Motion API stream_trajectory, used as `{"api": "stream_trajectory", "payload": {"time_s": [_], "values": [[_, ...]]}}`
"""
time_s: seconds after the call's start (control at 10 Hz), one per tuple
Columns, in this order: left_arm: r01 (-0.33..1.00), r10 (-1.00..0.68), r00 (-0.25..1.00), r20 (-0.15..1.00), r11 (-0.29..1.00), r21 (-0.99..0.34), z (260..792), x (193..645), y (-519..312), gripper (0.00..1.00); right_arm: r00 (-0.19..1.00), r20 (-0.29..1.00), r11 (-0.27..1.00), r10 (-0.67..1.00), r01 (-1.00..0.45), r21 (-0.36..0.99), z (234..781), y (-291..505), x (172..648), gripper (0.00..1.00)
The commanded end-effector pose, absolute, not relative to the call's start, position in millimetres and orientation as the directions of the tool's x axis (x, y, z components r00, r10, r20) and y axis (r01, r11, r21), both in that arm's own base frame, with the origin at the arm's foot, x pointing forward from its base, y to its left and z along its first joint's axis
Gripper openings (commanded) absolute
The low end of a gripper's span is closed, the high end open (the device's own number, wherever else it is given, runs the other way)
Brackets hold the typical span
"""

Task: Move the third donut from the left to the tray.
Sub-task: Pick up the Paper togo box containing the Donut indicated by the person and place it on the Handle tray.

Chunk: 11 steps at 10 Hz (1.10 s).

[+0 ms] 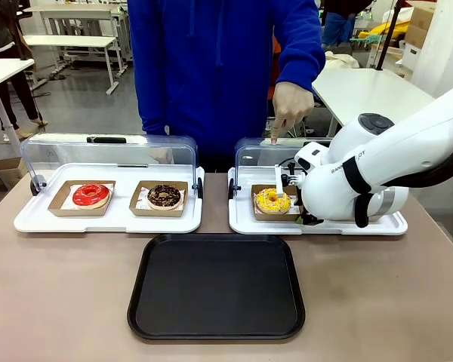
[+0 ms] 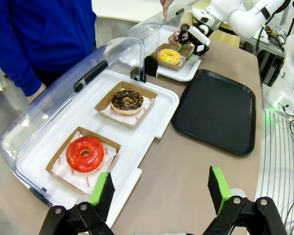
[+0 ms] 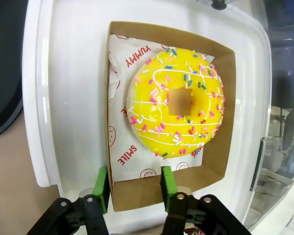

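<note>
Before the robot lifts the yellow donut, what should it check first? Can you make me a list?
1. Clear lid over the yellow donut is up: ok.
2. Right gripper is at the cardboard holder, with its pads astride the near corner: ok.
3. Grip on the holder is firm: cannot tell.
4. Black tray lies just in front of the donut: ok.
5. Person's hand is out of the way: not ok, it points down right behind the lid.
6. Left gripper is open and far from the donut: ok.
</note>
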<state>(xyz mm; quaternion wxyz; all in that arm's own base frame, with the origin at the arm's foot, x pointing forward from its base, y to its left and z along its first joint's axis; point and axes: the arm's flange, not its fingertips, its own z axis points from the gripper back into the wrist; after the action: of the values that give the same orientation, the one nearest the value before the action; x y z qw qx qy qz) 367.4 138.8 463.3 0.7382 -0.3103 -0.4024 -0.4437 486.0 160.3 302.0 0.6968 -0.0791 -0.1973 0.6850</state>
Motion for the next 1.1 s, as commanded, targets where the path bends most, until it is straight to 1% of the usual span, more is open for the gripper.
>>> {"api": "stream_trajectory", "payload": {"time_s": [0.0, 0.7, 0.8, 1.0], "values": [[0.911, -0.391, 0.254, 0.884, 0.405, -0.083, 464.6, 368.5, 139.0, 1.00, 0.005, 0.146, 0.059, 0.989, -0.929, -0.367, 308.0, 171.5, 489.9, 0.00], [0.911, -0.391, 0.254, 0.884, 0.405, -0.083, 464.6, 368.5, 139.0, 1.00, 0.019, 0.108, 0.052, 0.994, -0.948, -0.315, 306.9, 173.7, 490.9, 0.00], [0.911, -0.391, 0.254, 0.884, 0.405, -0.083, 464.6, 368.5, 139.0, 1.00, -0.018, 0.135, 0.030, 0.991, -0.939, -0.344, 300.5, 164.1, 486.1, 0.00], [0.911, -0.391, 0.254, 0.884, 0.405, -0.083, 464.6, 368.5, 139.0, 1.00, -0.018, 0.135, 0.030, 0.991, -0.939, -0.344, 300.5, 164.1, 486.1, 0.00]]}}
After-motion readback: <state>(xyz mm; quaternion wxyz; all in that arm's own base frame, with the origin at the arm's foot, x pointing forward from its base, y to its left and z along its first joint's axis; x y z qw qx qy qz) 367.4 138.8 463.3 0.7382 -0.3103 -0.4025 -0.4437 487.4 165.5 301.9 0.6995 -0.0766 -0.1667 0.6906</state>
